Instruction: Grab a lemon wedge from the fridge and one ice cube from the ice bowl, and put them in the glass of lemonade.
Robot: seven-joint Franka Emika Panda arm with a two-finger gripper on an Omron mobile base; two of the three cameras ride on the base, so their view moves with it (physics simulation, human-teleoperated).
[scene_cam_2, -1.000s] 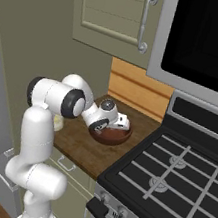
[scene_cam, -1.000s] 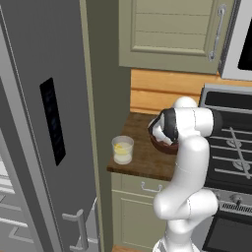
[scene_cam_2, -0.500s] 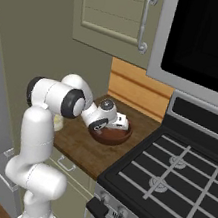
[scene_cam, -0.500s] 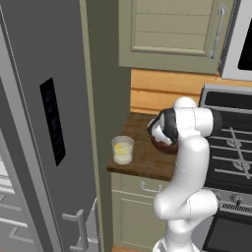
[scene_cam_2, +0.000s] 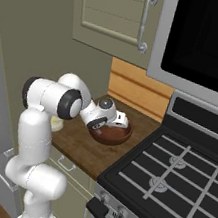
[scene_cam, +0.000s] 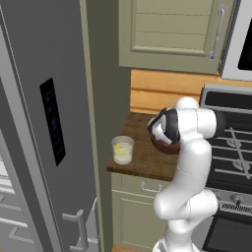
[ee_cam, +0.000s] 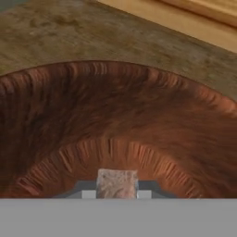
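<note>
We see pincer [ee_cam: 117, 193] down inside brown bowl [ee_cam: 69, 120], fingers closed on ice cube [ee_cam: 117, 183]. Glass of lemonade [scene_cam: 122, 149] sits on counter [scene_cam: 142, 160] near pincer, fridge [scene_cam: 39, 123] beyond it.

A brown wooden counter [scene_cam: 142, 160] sits next to a black stove [scene_cam_2: 170, 177] with grey grates. A beige cupboard [scene_cam: 167, 34] with a long metal handle hangs on the wall above. A dark microwave [scene_cam_2: 214, 43] hangs over the stove. Beige drawers [scene_cam: 135, 189] sit under the counter.
</note>
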